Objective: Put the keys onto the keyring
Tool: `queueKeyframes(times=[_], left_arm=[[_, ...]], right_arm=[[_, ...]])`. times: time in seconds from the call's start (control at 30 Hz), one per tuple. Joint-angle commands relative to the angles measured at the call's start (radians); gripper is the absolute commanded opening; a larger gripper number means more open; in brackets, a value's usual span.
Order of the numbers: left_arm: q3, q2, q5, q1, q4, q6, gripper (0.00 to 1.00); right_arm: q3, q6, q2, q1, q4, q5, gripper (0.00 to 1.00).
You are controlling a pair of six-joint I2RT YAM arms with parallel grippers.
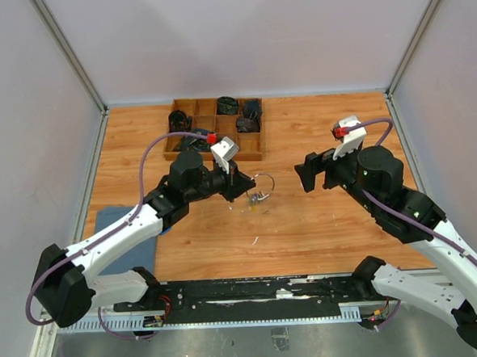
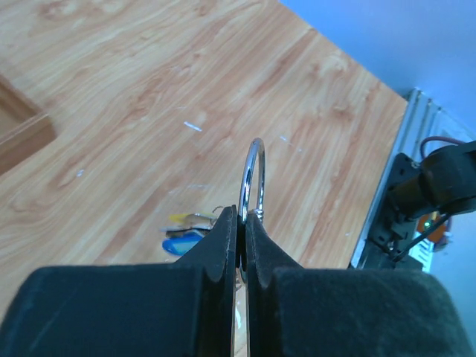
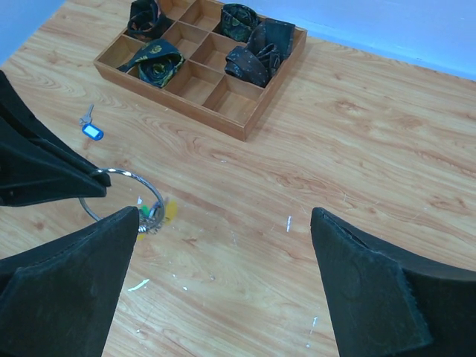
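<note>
Closed fingers of the left gripper (image 2: 239,236) pinch the keyring (image 2: 253,171) upright above the table (image 2: 111,89). Just below it the keys (image 2: 186,232), yellow and blue heads visible, hang from the ring. The right gripper (image 3: 223,216) stands wide open, well apart from both.

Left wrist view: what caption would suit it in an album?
Left hand pinching the silver keyring upright over the wooden table, yellow- and blue-headed keys hanging from it.
</note>
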Motion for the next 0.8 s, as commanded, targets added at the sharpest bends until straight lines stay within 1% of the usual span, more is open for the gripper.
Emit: queueKeyframes(times=[0.0,0.23,0.3,0.43,0.57,0.77], left_arm=[[-0.023,0.085,0.149,-0.008,0.227,-0.141,0.01],[0.009,0.226,0.151,-0.126,0.311,-0.187,0.01],[-0.009,0.263,0.158,-0.139,0.348,-0.209,0.01],[-0.064,0.311,0.066,-0.127,0.386,-0.233,0.01],[-0.100,0.346,0.011,-0.090,0.416,-0.249,0.01],[-0.127,0.349,-0.072,-0.034,0.424,-0.243,0.05]], right_arm=[[-0.007,-0.010,-0.025,0.016,-0.020,0.056,0.99],[-0.022,-0.003,-0.047,0.015,-0.030,0.083,0.99],[-0.021,-0.002,-0.044,0.015,-0.038,0.092,0.99],[-0.025,0.011,-0.037,0.016,-0.053,0.104,0.99],[-0.029,0.024,-0.032,0.014,-0.058,0.103,0.98],[-0.026,0.031,-0.023,0.015,-0.081,0.113,0.98]])
